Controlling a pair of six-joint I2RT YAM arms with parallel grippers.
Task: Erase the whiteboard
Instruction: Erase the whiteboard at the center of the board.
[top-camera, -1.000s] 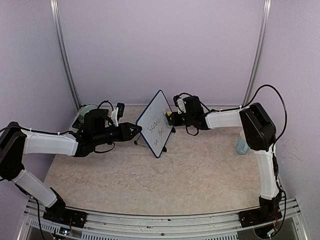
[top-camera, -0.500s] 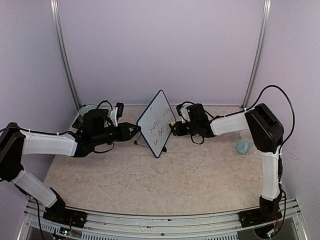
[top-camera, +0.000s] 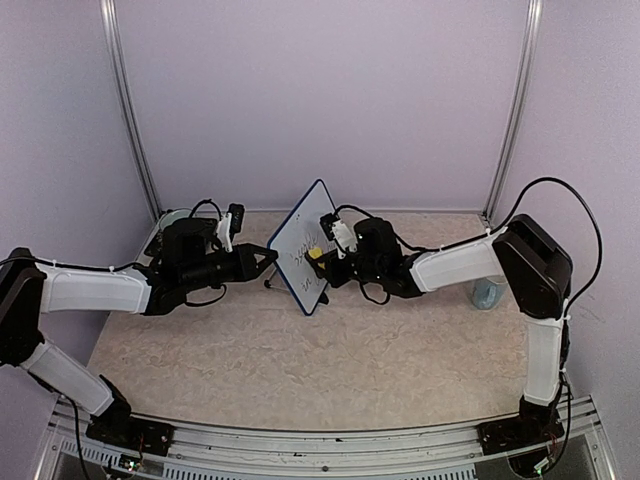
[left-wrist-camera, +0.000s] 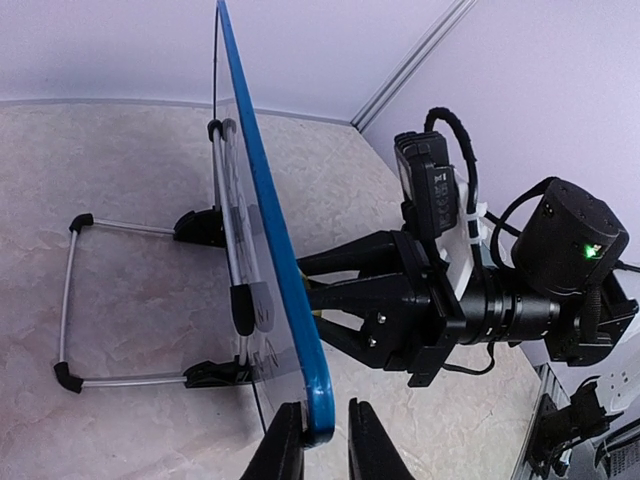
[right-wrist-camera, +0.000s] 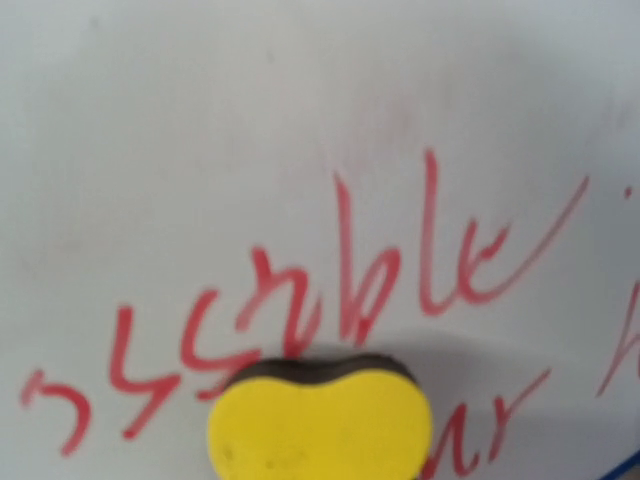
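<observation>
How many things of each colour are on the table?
White: 1, the whiteboard
Yellow: 1, the sponge
Pale blue: 1, a cup
Green: 1, a thing by the left wall, mostly hidden
Total: 4

Red handwritten marker scrawl on the glossy white, blue-framed whiteboard (right-wrist-camera: 320, 120): loopy cursive, top line approx. "sszble" (can't make out a real word). Second line below cut off at frame edge, illegible. Yellow, dark-backed sponge (right-wrist-camera: 320, 425) covers part of it. Top view: writing too small to read. No brands/nos. legible elsewhere.
</observation>
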